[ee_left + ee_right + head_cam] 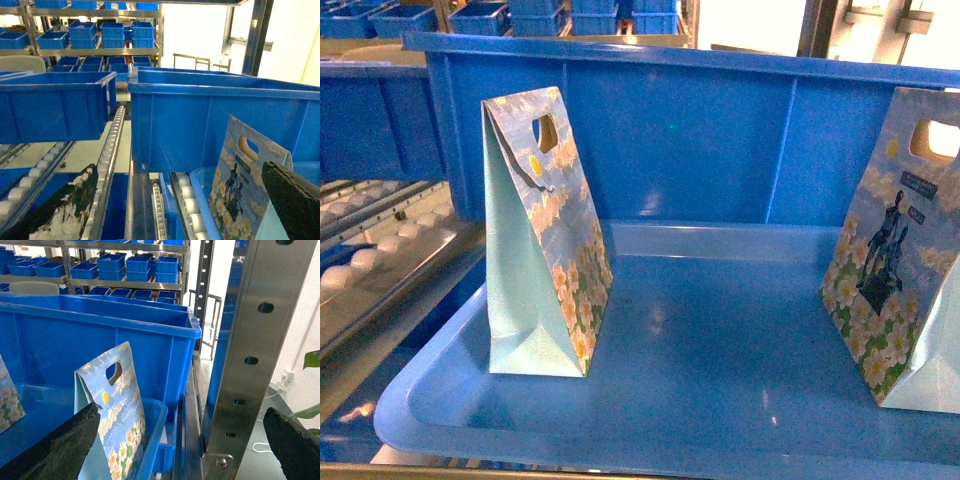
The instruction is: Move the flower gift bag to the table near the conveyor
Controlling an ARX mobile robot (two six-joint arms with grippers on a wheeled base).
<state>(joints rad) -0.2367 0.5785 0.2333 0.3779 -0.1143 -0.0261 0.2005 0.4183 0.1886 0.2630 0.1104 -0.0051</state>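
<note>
Blue tray [650,440], two gift bags [545,235]; both hands [180,200] wide, empty.

Only the gripper fingers show. The left gripper [170,205] has black fingers [60,210], the one at 7 o'clock scuffed with white flaking patches. The right gripper [175,445] has rough, matte black fingers [55,445].

This is a warehouse or storeroom: steel racking [252,360] holds many blue plastic bins [82,30], and sloping roller tracks [111,150] carry more bins.
</note>
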